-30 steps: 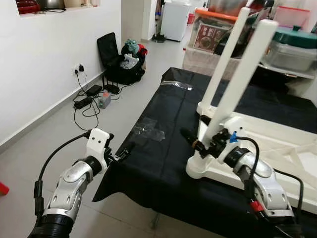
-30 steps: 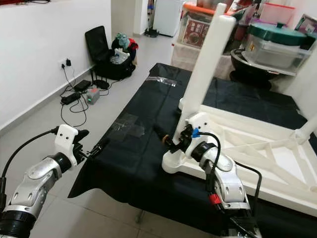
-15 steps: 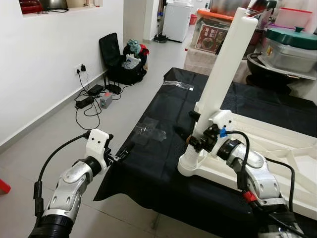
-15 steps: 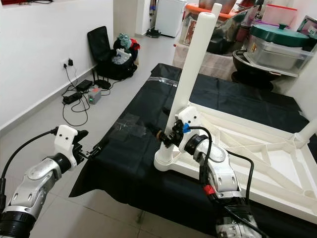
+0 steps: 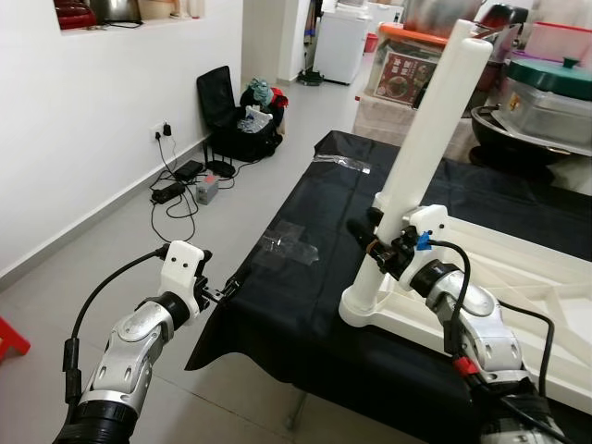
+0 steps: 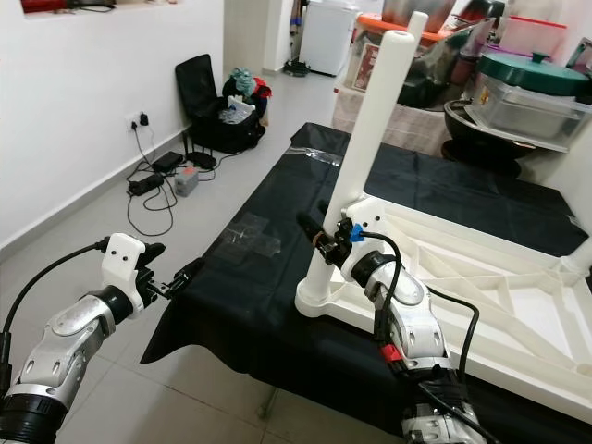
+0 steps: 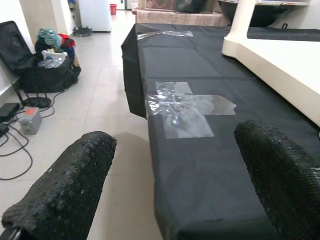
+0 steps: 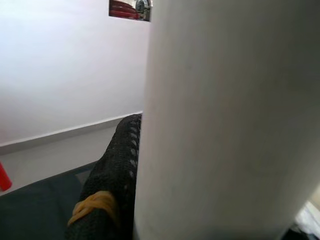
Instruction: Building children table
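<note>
A white children's table [image 5: 518, 296] lies upside down on a black cloth [image 5: 305, 277] covering a work table. One white leg [image 5: 427, 139] stands upright at its near left corner. My right gripper [image 5: 372, 242] is shut around that leg just above its base. The right wrist view has the leg [image 8: 225, 120] up close, with one black finger [image 8: 112, 170] wearing a yellow band pressed beside it. My left gripper [image 5: 227, 289] hovers open at the cloth's near left corner. Its fingers [image 7: 65, 190] are wide apart and hold nothing.
Clear tape patches [image 7: 185, 107] are stuck on the cloth. On the floor to the left are a black bag of clothes [image 5: 242, 120] and cables with a power strip [image 5: 190, 180] by the wall. Storage boxes and a large pot [image 5: 546, 88] crowd the far side.
The whole picture has shifted with the camera. My right gripper stays clamped on the leg, and the leg now stands more upright. The left arm is where it was.
</note>
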Robot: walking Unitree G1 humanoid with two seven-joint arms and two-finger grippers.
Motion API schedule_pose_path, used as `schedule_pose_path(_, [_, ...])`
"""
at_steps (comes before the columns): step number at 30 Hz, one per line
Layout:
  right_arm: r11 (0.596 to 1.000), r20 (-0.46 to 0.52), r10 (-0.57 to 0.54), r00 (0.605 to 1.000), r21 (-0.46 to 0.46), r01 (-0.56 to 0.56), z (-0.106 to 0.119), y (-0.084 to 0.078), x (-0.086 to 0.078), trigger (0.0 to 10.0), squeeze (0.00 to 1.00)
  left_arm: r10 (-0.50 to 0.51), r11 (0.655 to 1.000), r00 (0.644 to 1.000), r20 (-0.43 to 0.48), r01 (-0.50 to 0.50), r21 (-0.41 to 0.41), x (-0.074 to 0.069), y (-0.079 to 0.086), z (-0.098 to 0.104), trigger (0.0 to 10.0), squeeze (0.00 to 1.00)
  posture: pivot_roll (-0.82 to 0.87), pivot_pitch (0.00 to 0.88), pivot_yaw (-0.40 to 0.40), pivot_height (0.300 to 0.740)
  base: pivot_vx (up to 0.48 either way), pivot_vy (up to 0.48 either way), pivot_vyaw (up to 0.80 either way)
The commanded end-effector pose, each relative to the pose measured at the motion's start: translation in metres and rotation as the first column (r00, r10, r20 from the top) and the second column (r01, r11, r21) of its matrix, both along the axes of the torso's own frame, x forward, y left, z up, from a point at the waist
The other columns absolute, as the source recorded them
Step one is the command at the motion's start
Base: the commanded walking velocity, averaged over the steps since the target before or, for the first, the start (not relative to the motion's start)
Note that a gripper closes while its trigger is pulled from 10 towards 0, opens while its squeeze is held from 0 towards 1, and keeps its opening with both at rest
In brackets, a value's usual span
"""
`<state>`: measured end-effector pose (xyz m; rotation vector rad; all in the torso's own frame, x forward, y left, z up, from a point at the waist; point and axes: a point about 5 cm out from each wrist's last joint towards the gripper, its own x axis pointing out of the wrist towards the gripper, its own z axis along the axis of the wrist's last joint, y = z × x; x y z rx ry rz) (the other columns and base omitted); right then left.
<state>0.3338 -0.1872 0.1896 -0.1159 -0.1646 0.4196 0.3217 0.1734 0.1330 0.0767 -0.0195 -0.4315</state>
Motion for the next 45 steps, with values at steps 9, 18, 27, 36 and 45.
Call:
schedule_pose_path(9, [0.724,-0.116,-0.689,0.716,-0.150,0.673,-0.044,-0.077,-0.017,0.0,0.00,-0.006,1.000,1.000,-0.022,0.006,-0.006,0.001,-0.003,-0.005,10.0,0.00,0.05,0.000,-0.113,0.740,0.000,0.000,0.00])
schedule_pose_path(18, [0.664,-0.143,-0.747,0.649,-0.169,0.728,-0.058,-0.089,-0.031,0.0,0.00,0.001,1.000,1.000,-0.024,-0.001,-0.007,0.002,-0.004,-0.005,10.0,0.00,0.03,0.000,-0.105,0.740,0.000,0.000,0.00])
schedule_pose_path(27, [0.585,-0.146,-0.811,0.567,-0.203,0.785,-0.063,-0.111,-0.040,0.0,0.00,0.010,1.000,1.000,-0.029,-0.010,-0.008,0.002,-0.003,-0.006,10.0,0.00,0.04,0.000,-0.112,0.740,0.000,0.000,0.00])
schedule_pose_path(36, [0.458,-0.091,-0.889,0.449,-0.205,0.865,-0.034,-0.166,-0.037,0.0,0.00,0.019,1.000,0.999,-0.031,-0.019,-0.005,0.003,-0.002,-0.007,10.0,0.00,0.04,0.000,-0.114,0.740,0.000,0.000,0.00])
schedule_pose_path(45, [0.444,-0.049,-0.895,0.444,-0.213,0.870,-0.009,-0.191,-0.037,0.0,0.00,0.027,1.000,0.999,-0.035,-0.027,-0.011,0.001,-0.003,-0.009,10.0,0.00,0.04,0.000,-0.119,0.740,0.000,0.000,0.00])
